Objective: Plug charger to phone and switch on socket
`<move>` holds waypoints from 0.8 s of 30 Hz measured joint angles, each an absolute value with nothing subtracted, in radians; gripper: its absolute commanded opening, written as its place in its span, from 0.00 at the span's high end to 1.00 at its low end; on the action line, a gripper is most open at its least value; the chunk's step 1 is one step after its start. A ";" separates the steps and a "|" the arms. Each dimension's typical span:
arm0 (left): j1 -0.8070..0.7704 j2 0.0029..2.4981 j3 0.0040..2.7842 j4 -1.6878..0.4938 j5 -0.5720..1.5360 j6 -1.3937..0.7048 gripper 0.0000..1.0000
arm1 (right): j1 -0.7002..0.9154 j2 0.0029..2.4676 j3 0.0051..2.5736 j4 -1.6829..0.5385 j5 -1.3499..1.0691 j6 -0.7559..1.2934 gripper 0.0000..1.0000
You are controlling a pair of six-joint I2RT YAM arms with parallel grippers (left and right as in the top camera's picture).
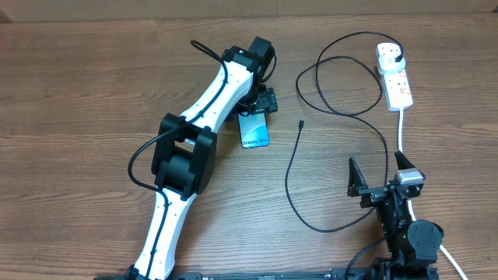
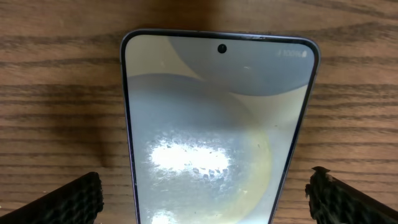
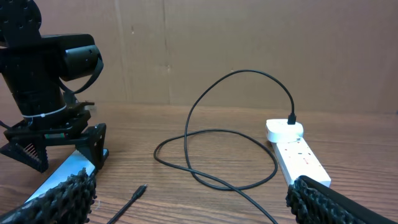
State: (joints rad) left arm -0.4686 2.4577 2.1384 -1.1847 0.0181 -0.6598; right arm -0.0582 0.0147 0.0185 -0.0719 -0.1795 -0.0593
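Observation:
The phone (image 1: pixel 254 131) lies flat on the wooden table with its cyan screen up. In the left wrist view it (image 2: pixel 217 124) fills the middle. My left gripper (image 1: pixel 262 105) is open over the phone's far end, one finger on each side (image 2: pixel 205 202), with gaps to the phone's edges. The charger cable's connector tip (image 1: pixel 301 123) lies loose on the table right of the phone, and shows in the right wrist view (image 3: pixel 142 188). Its black plug (image 1: pixel 399 57) sits in the white socket (image 1: pixel 395 79). My right gripper (image 1: pixel 380 177) is open and empty (image 3: pixel 199 205), near the front right.
The black cable loops across the table's right half (image 1: pixel 342 82) and curves down towards the front (image 1: pixel 315 225). The socket's thick white cord (image 1: pixel 401 128) runs down towards my right arm. A cardboard wall (image 3: pixel 249 43) stands behind the table.

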 measured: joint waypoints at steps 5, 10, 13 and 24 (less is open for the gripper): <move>-0.474 2.458 2.138 -1.196 0.014 -0.660 0.00 | -0.058 0.015 0.019 -0.072 -0.180 -0.059 0.00; -0.497 2.458 2.138 -1.206 0.005 -0.662 0.00 | -0.058 0.015 0.019 -0.072 -0.179 -0.059 0.00; -0.511 2.458 2.138 -1.209 0.003 -0.680 0.00 | -0.058 0.015 0.019 -0.072 -0.179 -0.059 0.00; -0.515 2.458 2.138 -1.216 -0.021 -0.699 0.00 | -0.058 0.015 0.019 -0.072 -0.179 -0.059 0.00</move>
